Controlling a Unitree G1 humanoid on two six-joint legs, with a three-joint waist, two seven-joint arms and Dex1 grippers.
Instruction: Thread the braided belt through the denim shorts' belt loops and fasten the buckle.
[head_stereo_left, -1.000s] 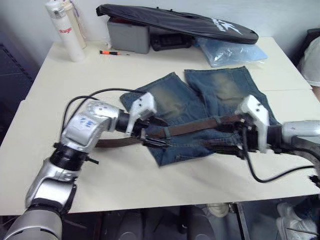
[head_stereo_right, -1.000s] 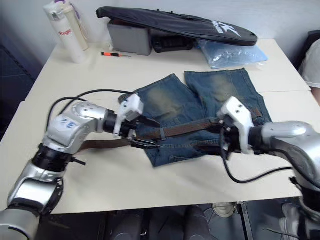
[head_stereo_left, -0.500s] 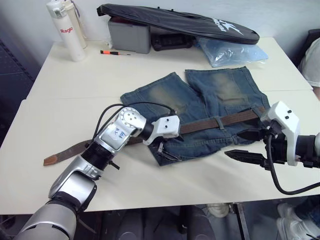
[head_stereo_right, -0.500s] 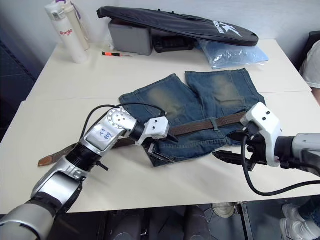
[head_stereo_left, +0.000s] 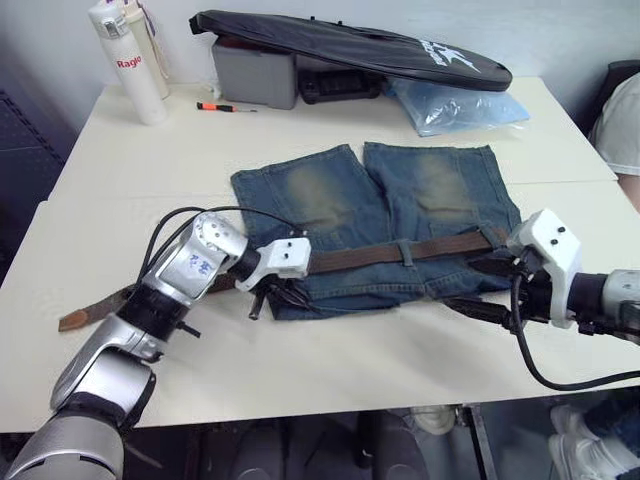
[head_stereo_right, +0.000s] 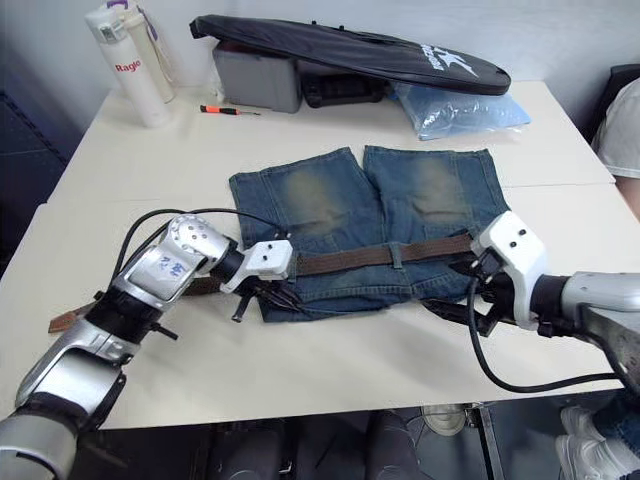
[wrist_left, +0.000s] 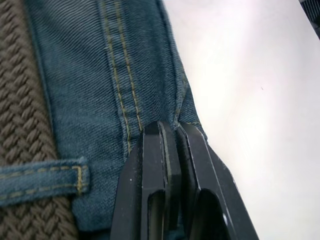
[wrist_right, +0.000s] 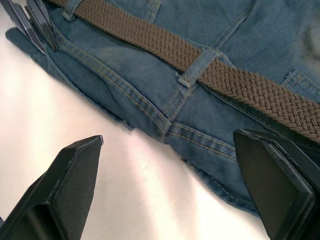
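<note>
Bare table runs wide along the near edge at 6 o'clock of the denim shorts, giving open passage. At 12 o'clock the long black bag, grey box and blue plastic bag block the far side; white bottles stand at 10 o'clock.

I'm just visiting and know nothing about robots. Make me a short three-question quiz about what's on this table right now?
1. True or false: the left gripper is shut on the denim shorts.
2. The braided belt lies: A) across the waistband, under a belt loop; B) coiled on the black bag; C) on the floor.
3. Fill in: the right gripper's fingers are wide ____.

Key: 1 true; 2 A; 3 open.
</note>
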